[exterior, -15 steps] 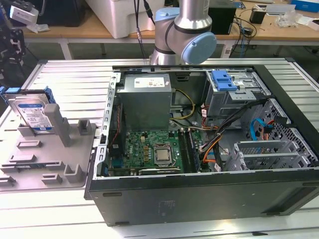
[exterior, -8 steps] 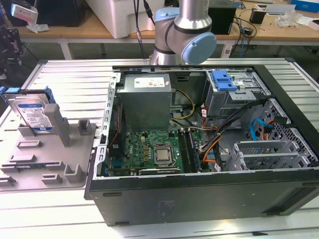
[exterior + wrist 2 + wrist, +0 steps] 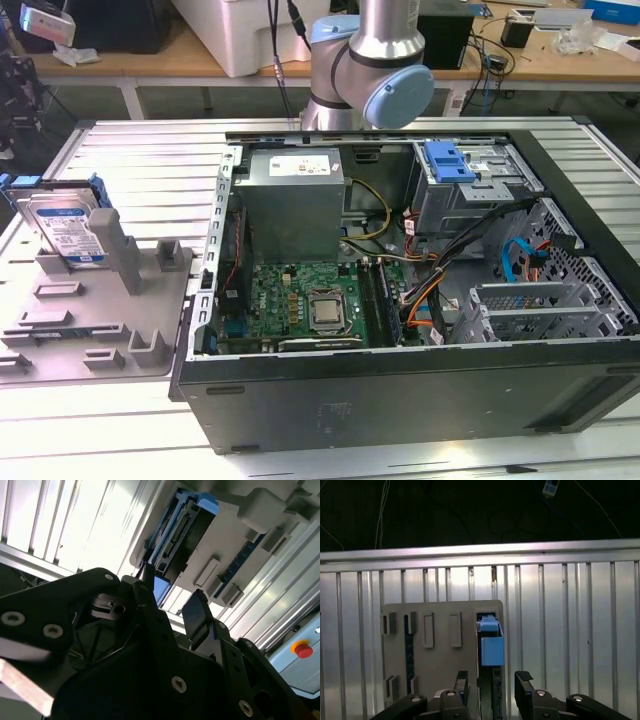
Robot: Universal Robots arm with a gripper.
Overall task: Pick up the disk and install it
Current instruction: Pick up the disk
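The disk [image 3: 62, 226] is a silver drive with a white-and-blue label in a blue carrier. It stands on edge, leaning in a slot of the grey holder [image 3: 100, 320] at the exterior view's left. The first wrist view looks down on the disk [image 3: 492, 647] edge-on. My gripper [image 3: 492, 681] is open above it, with one black finger [image 3: 461, 681] on either side of the disk's line and nothing between them. In the second wrist view the gripper [image 3: 170, 605] is apart from the disk [image 3: 175, 530].
An open computer case [image 3: 400, 400] lies on the ribbed metal table [image 3: 140, 150]. It holds a grey power supply [image 3: 295, 200], a green motherboard [image 3: 300, 300] and a drive cage with a blue bracket [image 3: 450, 160]. A red button [image 3: 302, 650] sits off the table.
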